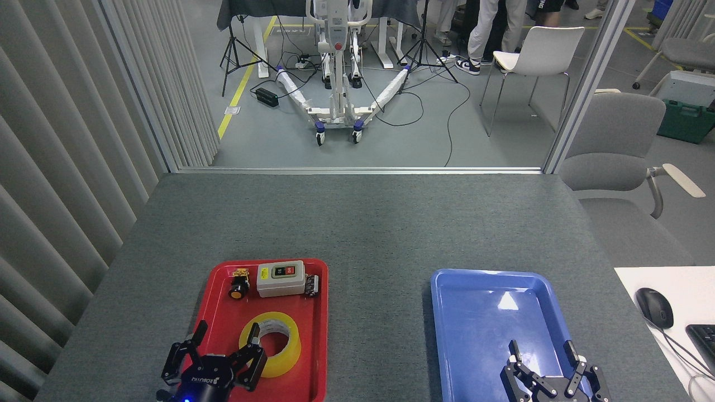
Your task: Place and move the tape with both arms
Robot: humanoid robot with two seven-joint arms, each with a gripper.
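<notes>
The left gripper [226,340] hangs spread over the red tray [215,279], one finger hiding part of the tape [272,345]; the right gripper [543,353] gapes above the bare blue tray [447,312]. The tape lies at the red tray's six o'clock, a grey switch box [280,278] at twelve, a small black-and-orange part [239,286] at eleven.

Tape [271,344] lies in the left tray [219,312], behind it a switch box [280,278].
</notes>
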